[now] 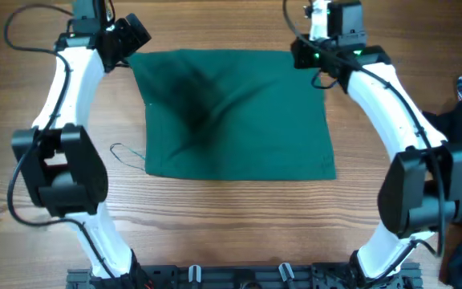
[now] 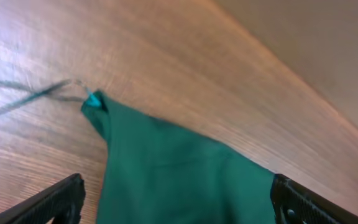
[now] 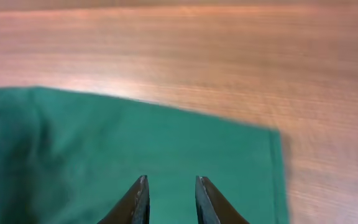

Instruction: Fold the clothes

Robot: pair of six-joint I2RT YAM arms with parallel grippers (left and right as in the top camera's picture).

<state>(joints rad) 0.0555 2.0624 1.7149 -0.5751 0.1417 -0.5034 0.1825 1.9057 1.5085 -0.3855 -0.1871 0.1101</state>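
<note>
- Wooden desk [image 1: 231, 229] carries the work.
- Left pincer [image 2: 176, 186]: spread wide, empty, just above one far corner of the cloth.
- Right pincer [image 3: 171, 180]: narrowly parted, gripping nothing, over the opposite far corner.
- Green garment [image 1: 239, 120]: beneath both pincers, flat, mildly creased.
- Assessment: spreading appears done; folding apparently outstanding.

left arm [image 1: 58, 88] reaches to far left, elbow near | left gripper [image 2: 179, 208] jaws spread wide, empty | right arm [image 1: 383, 92] reaches to far right, elbow near | right gripper [image 3: 171, 190] jaws narrowly parted, empty
</note>
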